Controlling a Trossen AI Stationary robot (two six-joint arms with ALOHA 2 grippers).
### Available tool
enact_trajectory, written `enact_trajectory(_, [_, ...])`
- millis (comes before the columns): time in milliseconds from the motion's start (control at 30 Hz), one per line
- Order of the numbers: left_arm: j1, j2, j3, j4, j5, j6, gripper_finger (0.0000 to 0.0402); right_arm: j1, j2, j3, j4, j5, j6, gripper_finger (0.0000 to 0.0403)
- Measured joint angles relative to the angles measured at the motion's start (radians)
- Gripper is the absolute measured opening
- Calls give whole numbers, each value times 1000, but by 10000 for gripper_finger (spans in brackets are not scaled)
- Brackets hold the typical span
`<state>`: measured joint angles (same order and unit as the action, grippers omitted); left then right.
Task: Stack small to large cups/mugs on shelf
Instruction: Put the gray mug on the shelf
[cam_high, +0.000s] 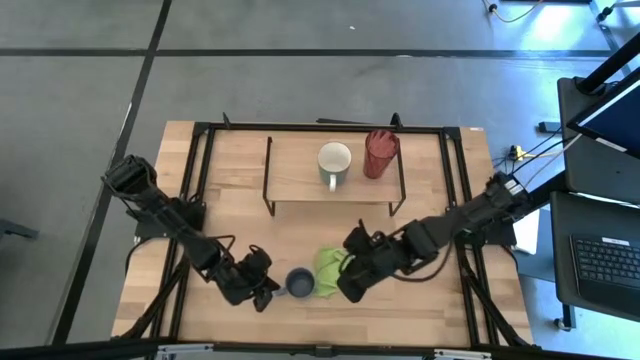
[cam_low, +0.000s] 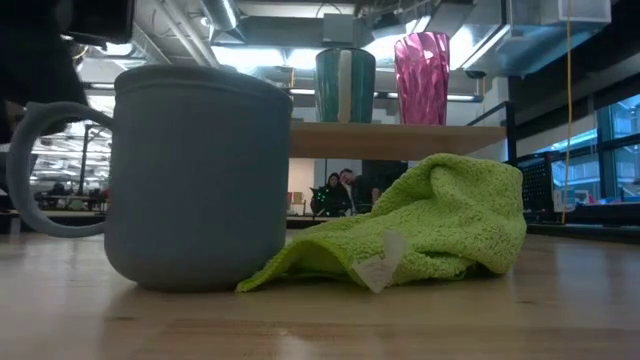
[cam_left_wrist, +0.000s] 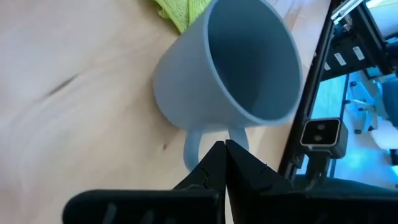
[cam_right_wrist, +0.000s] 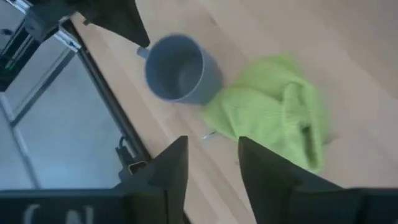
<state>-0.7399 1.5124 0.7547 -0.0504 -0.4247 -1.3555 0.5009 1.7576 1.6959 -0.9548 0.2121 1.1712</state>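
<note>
The small grey-blue mug (cam_high: 298, 283) stands upright on its base on the table near the front edge, its handle (cam_left_wrist: 191, 149) toward my left gripper. My left gripper (cam_left_wrist: 224, 149) is shut, its tips right at that handle; it also shows in the high view (cam_high: 270, 292). My right gripper (cam_right_wrist: 211, 174) is open and empty well above the table, beside the light green cloth (cam_high: 328, 265) and right of the mug. The cream-white mug (cam_high: 335, 160) and the red ribbed tumbler (cam_high: 381, 153) stand upright side by side on the shelf (cam_high: 295, 165). My left gripper's shut fingertips (cam_left_wrist: 214, 155) lie in front of the outer bow of the mug's handle, coming from the table's left and slanting down. The fingers hide the bow, so I cannot tell whether they touch it. The mug stands on the table.
The crumpled green cloth (cam_low: 430, 220) lies on the table against the mug's right side. The shelf's thin black legs (cam_high: 268, 180) stand behind the mug. The table's black frame rails (cam_high: 190, 180) run along both sides.
</note>
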Motion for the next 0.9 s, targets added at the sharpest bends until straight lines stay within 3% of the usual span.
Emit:
enact_trajectory(333, [-64,0,0,2,-68,-57,0,-47,10,-199,380,-205,30,147])
enact_trajectory(567, [-54,5,2,56,-70,-43,0,-49,60,-257,485,-311,73,141])
enact_trajectory(733, [-33,21,2,71,-54,-28,0,-64,111,-255,626,-346,60,113])
enact_trajectory(900, [-27,54,0,147,-39,-22,0,-86,113,-255,639,-344,46,93])
